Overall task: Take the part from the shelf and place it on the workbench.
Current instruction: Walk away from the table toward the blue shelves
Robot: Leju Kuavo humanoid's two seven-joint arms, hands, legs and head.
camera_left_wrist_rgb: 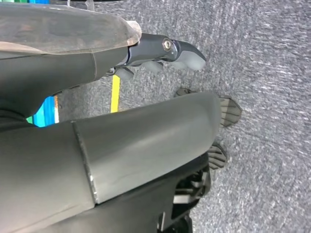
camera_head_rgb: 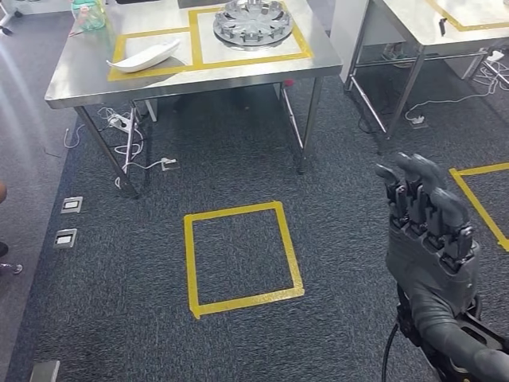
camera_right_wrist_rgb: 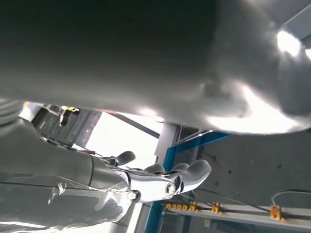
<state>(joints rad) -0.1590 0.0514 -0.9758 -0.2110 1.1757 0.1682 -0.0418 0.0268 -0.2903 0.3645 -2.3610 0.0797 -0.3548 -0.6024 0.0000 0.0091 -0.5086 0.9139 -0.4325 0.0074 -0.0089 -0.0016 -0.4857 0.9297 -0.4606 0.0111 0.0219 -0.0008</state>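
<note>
Second table (camera_head_rgb: 420, 28) (cut off by picture's edge)

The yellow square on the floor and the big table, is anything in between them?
No, just bare grey carpet between the yellow square and the table, as the head view shows.

Brushed steel workbench (camera_head_rgb: 84, 76), rough grey carpet (camera_head_rgb: 240, 191), glossy yellow tape (camera_head_rgb: 240, 302)

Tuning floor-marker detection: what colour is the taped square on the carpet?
Yellow, on dark grey carpet; the taped square shows best in head view.
</note>
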